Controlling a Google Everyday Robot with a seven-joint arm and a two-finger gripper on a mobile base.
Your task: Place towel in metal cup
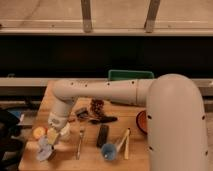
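Observation:
My gripper (53, 136) hangs at the front left of the wooden table (90, 159), at the end of the white arm (100, 92) that reaches in from the right. A pale blue-white towel (43, 149) sits bunched just below and left of the gripper, low over the table. I cannot make out the metal cup apart from the towel; it may be under it. The gripper is touching or very close to the towel's top.
An orange round object (38, 132) lies left of the gripper. A fork (80, 143), a black block (102, 135), a blue cup (109, 150) and a wooden stick (124, 143) lie to the right. A brown bowl (141, 120) and a green bin (131, 75) are further right.

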